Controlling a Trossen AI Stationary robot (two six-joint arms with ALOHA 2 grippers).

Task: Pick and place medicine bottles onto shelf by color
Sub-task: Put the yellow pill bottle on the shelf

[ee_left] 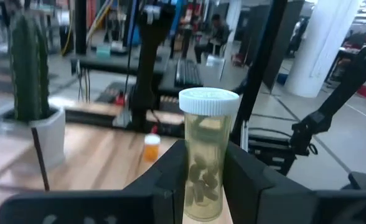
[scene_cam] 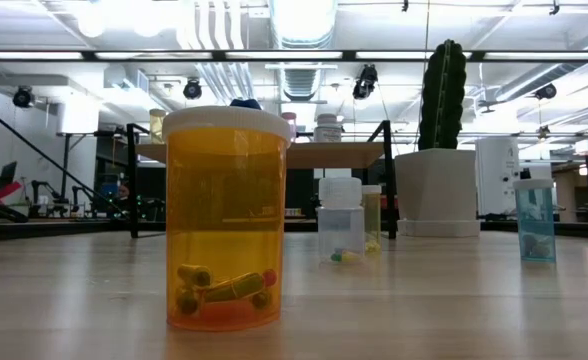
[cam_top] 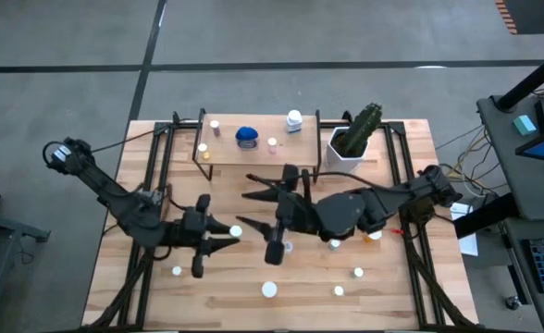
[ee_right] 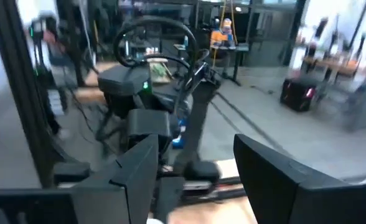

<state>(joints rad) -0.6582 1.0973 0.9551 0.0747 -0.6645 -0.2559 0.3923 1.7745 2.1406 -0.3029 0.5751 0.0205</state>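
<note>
1. Four bottles are already sitting on the shelf (cam_top: 253,153); about seven are still waiting on the table (cam_top: 392,296) in front of the shelf.
2. The left gripper (ee_left: 205,177), in front of the shelf, is squeezing a yellow bottle (ee_left: 206,155) upright between its jaws.
3. The right gripper (ee_right: 195,168) is hanging open beside it, holding nothing.

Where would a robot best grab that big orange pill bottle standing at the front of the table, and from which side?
Probably around the orange bottle's round body, just below its wide white cap. It stands upright with bare table around it, so fingers could come level from either side. The straight wall offers flat contact, and the overhanging cap would likely stop it slipping down.
</note>
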